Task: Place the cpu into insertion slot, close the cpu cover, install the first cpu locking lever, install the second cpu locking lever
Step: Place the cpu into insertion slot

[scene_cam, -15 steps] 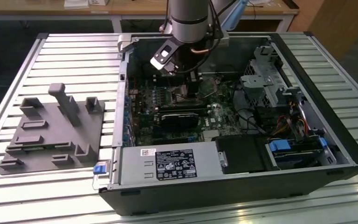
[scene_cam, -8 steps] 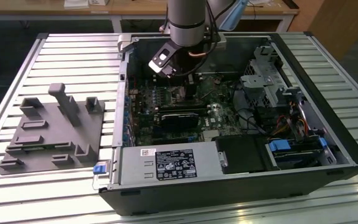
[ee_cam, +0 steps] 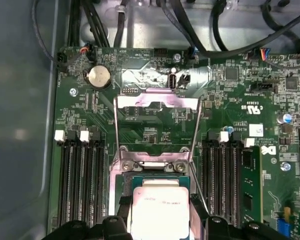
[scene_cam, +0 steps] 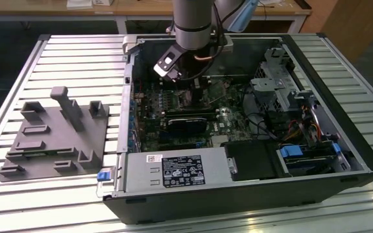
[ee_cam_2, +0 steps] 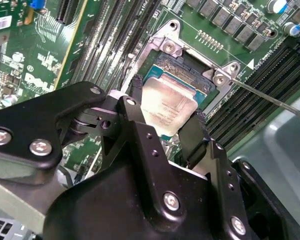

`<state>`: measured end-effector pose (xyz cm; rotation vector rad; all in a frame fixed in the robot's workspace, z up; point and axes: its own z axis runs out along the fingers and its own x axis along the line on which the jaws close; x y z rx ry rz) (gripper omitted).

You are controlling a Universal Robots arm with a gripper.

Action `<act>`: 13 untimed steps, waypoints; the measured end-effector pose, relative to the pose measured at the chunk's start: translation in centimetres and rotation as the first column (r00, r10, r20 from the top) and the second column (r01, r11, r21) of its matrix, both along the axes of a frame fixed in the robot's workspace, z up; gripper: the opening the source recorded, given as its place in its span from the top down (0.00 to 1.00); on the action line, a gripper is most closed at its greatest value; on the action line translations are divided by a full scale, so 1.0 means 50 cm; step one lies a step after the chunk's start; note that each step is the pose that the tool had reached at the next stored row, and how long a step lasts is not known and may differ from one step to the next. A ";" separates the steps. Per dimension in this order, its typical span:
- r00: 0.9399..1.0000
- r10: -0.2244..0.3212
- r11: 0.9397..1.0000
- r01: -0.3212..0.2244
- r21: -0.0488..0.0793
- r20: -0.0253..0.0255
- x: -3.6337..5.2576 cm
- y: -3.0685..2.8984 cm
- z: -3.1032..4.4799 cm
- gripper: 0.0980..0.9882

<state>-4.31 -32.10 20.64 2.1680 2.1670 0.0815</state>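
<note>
Placement of the cpu (ee_cam_2: 169,102) into its insertion slot (ee_cam_2: 189,62) is the step in hand inside an open computer case (scene_cam: 342,145) that lies on a ribbed metal tabletop (scene_cam: 76,53). The arm (scene_cam: 193,22) reaches down from the upper middle of the exterior view to the board inside the case. In the second wrist view the hand (ee_cam_2: 166,107) grasps the silvery chip, its black fingers (ee_cam_2: 192,132) pressed against two opposite edges. The chip sits directly over the slot; whether it already rests on the contacts cannot be told. In the first wrist view the cpu cover (ee_cam: 135,101) stands swung open beyond the chip, the board showing through its window, so nothing is closed yet. A thin locking lever (ee_cam_2: 270,100) juts free from one corner of the slot, unlatched. A grey fixture (scene_cam: 50,141) lies apart from the case at the exterior view's left. By the look of it, seating calls for the chip to be level and square with the slot before the grip eases, since a tilted corner could bear on the contacts.
</note>
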 end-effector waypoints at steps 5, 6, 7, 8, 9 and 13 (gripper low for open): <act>1.000 -0.008 1.000 0.008 0.000 0.000 -0.003 0.002 -0.010 0.50; 1.000 -0.009 1.000 0.009 0.000 -0.001 -0.004 0.003 -0.012 0.50; 1.000 -0.010 1.000 0.010 0.000 -0.001 -0.005 0.003 -0.013 0.50; 1.000 -0.011 1.000 0.011 0.000 -0.001 -0.005 0.004 -0.015 0.50; 1.000 -0.012 1.000 0.012 0.000 -0.001 -0.005 0.005 -0.017 0.50; 1.000 -0.011 1.000 0.011 0.000 -0.001 -0.005 0.007 -0.020 0.50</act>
